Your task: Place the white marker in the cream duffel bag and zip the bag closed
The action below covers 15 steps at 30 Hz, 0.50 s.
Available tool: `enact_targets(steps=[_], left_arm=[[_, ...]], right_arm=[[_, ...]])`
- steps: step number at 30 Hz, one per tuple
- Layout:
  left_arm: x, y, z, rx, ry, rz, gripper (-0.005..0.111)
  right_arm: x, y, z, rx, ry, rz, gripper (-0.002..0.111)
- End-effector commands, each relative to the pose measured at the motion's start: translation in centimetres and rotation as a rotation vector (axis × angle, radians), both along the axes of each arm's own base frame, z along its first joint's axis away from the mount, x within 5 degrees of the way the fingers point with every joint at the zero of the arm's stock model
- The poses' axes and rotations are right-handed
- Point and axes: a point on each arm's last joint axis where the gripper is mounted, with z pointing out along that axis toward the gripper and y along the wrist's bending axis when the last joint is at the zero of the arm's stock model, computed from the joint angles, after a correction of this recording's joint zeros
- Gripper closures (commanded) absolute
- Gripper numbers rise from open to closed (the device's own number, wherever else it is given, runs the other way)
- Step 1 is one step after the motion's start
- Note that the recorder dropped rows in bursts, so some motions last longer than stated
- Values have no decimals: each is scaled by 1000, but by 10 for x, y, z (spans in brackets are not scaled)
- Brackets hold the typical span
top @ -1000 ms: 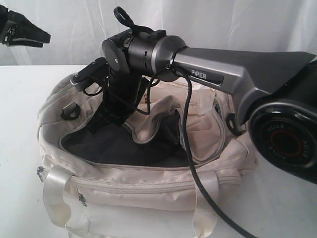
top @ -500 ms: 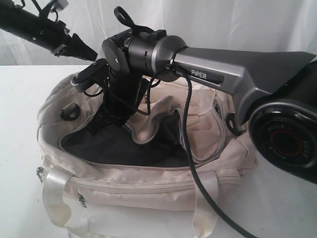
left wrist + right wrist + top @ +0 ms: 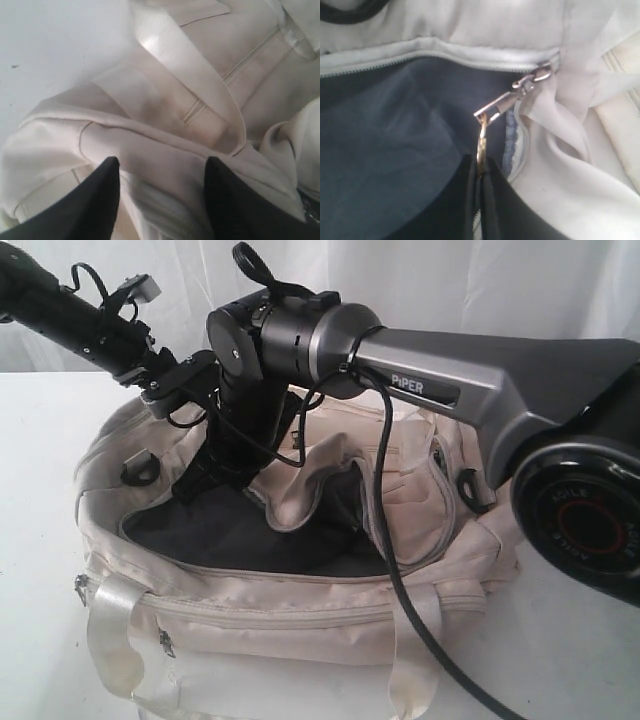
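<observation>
Pinching the zipper ring of the bag in the tightly closed right gripper. Holding the left gripper wide, empty, just above the bag's fabric.

The bag gapes widest over its left half, where the dark lining lies bare; that is the broadest way in from above. The right arm spans the bag's top from the right, and its gripper, pinched on the ring pull, fills the middle of the mouth. A crumpled flap rises beside it and narrows the right half. A black cable hangs across the front right rim. The left arm crowds the far left end, its gripper spread above the fabric. The tabletop left of the bag is bare.
</observation>
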Motion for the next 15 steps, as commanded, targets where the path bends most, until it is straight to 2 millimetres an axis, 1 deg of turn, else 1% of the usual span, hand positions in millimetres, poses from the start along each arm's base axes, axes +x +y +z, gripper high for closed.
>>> enact_targets(steps=[1,6,9,12,15], left_arm=[[-11,4,6,75,108,1,51],[-18,2,33,47,130,84,51],[-21,2,42,44,133,110,51],[-22,4,42,52,166,147,51],[-25,-4,37,51,199,138,51]], right_arm=[[0,-2,6,11,-10,8,108],[1,0,7,27,-27,9,108],[1,0,7,25,-27,9,108],[1,0,7,25,-27,9,108],[1,-1,7,23,-29,10,108]])
